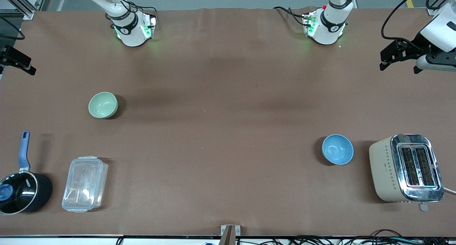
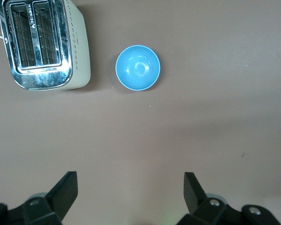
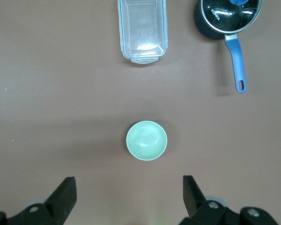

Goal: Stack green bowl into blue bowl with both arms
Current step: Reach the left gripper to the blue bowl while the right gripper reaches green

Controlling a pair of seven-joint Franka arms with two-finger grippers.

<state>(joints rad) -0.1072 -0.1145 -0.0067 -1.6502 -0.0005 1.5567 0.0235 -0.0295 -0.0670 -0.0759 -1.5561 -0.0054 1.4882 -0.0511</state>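
Observation:
The green bowl (image 1: pixel 103 105) stands upright and empty on the brown table toward the right arm's end; it also shows in the right wrist view (image 3: pixel 146 140). The blue bowl (image 1: pixel 337 149) stands upright and empty toward the left arm's end, nearer the front camera, beside a toaster; it also shows in the left wrist view (image 2: pixel 137 67). My left gripper (image 1: pixel 399 66) hangs high over the table's end, open and empty (image 2: pixel 130 180). My right gripper (image 3: pixel 129 183) is open and empty, high over the table near the green bowl; in the front view only part of it (image 1: pixel 16 60) shows at the edge.
A cream and chrome toaster (image 1: pixel 406 168) stands beside the blue bowl at the left arm's end. A black saucepan with a blue handle (image 1: pixel 21 189) and a clear lidded plastic box (image 1: pixel 84 183) lie nearer the front camera than the green bowl.

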